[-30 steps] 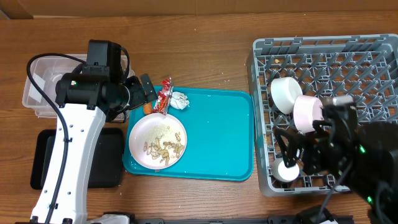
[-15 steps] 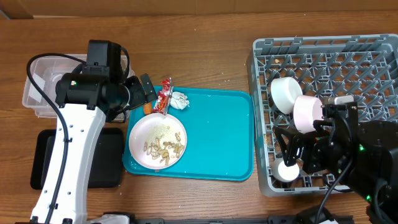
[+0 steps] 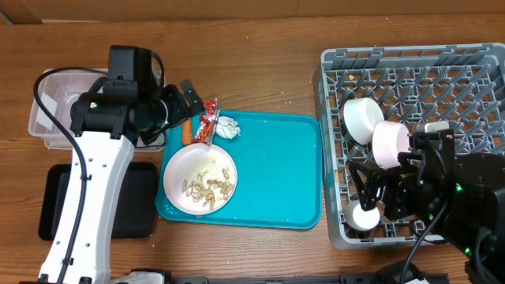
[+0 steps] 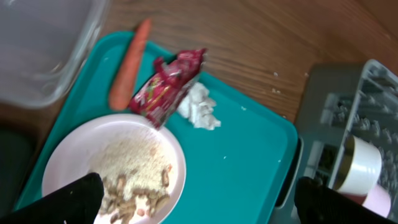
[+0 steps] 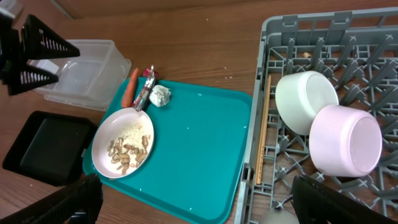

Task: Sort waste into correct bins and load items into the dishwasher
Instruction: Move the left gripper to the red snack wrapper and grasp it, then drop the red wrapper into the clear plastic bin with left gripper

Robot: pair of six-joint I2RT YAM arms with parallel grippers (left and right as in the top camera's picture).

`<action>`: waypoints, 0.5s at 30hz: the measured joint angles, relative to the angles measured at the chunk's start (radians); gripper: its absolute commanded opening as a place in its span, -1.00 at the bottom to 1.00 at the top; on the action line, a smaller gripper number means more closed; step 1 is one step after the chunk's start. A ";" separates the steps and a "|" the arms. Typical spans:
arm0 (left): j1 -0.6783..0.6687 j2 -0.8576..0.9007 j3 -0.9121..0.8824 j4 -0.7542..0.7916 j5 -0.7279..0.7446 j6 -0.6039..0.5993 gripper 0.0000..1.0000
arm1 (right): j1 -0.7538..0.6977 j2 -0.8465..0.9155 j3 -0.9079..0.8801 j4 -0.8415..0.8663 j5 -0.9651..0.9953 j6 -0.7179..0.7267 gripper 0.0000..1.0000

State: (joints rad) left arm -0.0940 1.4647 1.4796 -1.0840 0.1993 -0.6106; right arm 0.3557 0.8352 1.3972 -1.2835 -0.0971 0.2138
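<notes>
Left gripper (image 3: 184, 102), jaws spread and empty, has backed off toward 12 o'clock, uncovering the carrot (image 4: 127, 65). It lies untouched on the teal tray (image 3: 276, 173), at the plate's (image 3: 175, 162) 11 o'clock. No grasp made; carrot still needs binning.

"What's covered in the overhead view?"
"The left arm (image 3: 91, 197) hides part of the black tray (image 3: 142, 205) — the right arm (image 3: 465, 197) blocks the dish rack's (image 3: 410, 54) near corner."
"And the left wrist view?"
"The bottom edge cuts off the plate (image 4: 81, 155) — the rack looks blurred."
</notes>
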 measured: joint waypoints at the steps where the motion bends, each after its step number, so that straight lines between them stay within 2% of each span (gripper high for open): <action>1: -0.007 0.001 0.000 0.018 0.011 0.031 1.00 | 0.000 0.000 0.000 0.000 0.000 0.000 1.00; 4: -0.070 0.024 0.000 0.003 -0.048 0.085 0.99 | 0.000 0.000 0.000 0.000 0.000 0.000 1.00; 10: -0.219 0.183 0.000 0.053 -0.240 0.129 0.75 | 0.000 0.000 0.000 0.000 0.000 0.000 1.00; 12: -0.241 0.250 0.000 0.078 -0.291 0.140 0.79 | 0.000 0.000 0.000 0.000 0.000 0.000 1.00; 15: -0.248 0.357 0.000 0.131 -0.343 0.147 0.64 | 0.000 0.000 0.000 -0.001 0.000 0.000 1.00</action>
State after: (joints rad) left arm -0.3420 1.8217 1.4799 -0.9531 -0.1436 -0.4637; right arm 0.3557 0.8352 1.3972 -1.2842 -0.0971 0.2142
